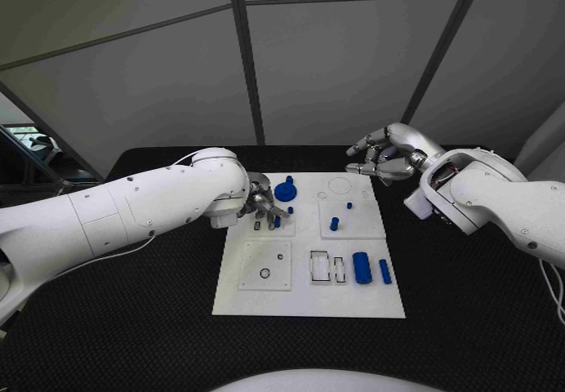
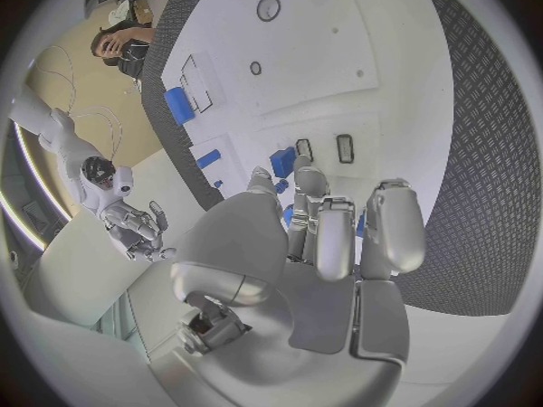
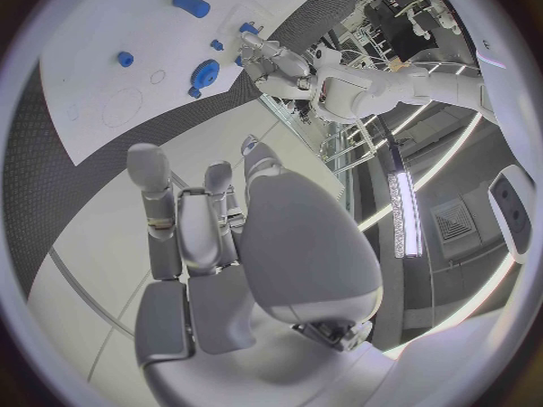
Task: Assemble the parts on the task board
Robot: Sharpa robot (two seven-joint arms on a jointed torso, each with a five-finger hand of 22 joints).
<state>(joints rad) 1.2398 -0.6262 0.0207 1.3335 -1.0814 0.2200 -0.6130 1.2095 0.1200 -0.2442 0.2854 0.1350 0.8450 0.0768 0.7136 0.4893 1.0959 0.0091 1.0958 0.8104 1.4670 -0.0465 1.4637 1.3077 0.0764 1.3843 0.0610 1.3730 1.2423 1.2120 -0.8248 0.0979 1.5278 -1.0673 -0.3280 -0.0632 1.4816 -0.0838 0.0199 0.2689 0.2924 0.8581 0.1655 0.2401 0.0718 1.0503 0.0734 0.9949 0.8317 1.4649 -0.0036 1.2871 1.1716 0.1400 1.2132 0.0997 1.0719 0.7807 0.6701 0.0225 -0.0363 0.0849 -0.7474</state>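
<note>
Head view showed me the left hand over the task board, fingers curled among blue parts; I could not tell any grasp. Right hand hung beyond the board's far edge, fingers loosely bent, holding nothing.

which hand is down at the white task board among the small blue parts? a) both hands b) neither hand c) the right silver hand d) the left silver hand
d: in the head view the left silver hand is down among the small blue parts on the white task board, while the right silver hand hangs past the board's far right corner.
</note>
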